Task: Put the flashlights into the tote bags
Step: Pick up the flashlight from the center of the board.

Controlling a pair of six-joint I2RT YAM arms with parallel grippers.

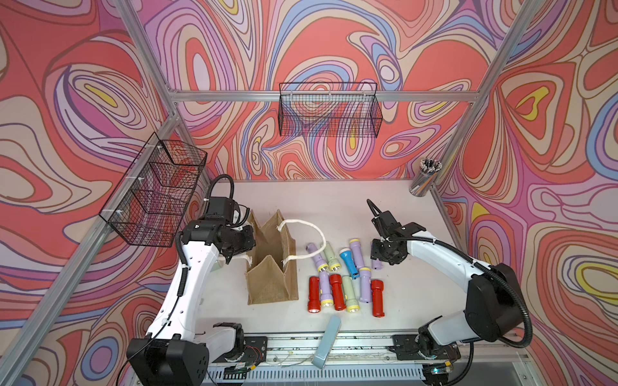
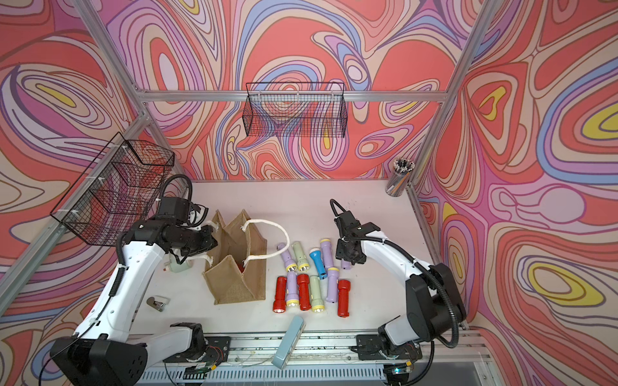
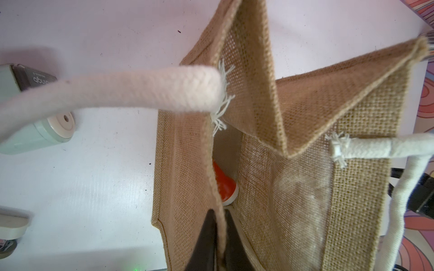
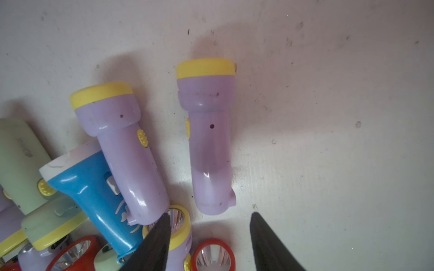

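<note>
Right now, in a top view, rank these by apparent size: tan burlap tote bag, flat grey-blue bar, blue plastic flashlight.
Largest: tan burlap tote bag.
Then: flat grey-blue bar.
Smallest: blue plastic flashlight.

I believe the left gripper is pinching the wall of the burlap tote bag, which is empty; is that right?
Not quite: the burlap tote bag is not empty. The left wrist view shows a red flashlight inside it, down near the bottom. The left gripper does pinch the bag's wall.
</note>
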